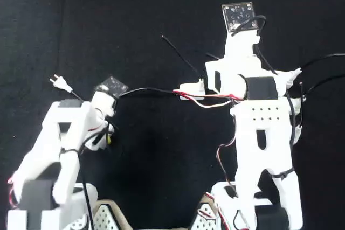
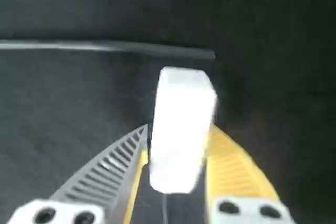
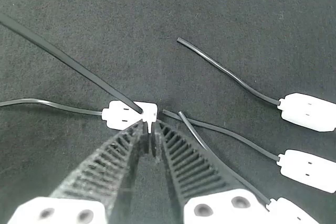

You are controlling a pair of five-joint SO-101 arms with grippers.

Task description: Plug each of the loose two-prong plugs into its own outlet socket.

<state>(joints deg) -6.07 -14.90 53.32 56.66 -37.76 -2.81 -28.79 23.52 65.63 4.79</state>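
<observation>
My left gripper (image 2: 176, 145) is closing on a white plug (image 2: 181, 124), which stands upright between the grey finger and the yellow finger; its prongs are hidden. My right gripper (image 3: 150, 132) is shut above a white outlet socket (image 3: 128, 115) lying on the black cloth, with its cable running away from it. Three more white sockets (image 3: 307, 111) (image 3: 307, 163) lie beside it, each with a black cable. In the high view a loose two-prong plug (image 1: 60, 83) lies beyond the left arm (image 1: 70, 127).
Thin black cables (image 1: 180, 55) cross the middle of the black table cloth (image 1: 108, 25). One cable (image 2: 105, 46) lies just beyond the upright plug. The right arm (image 1: 259, 111) stands over the sockets. The table's far edge runs along the top of the high view.
</observation>
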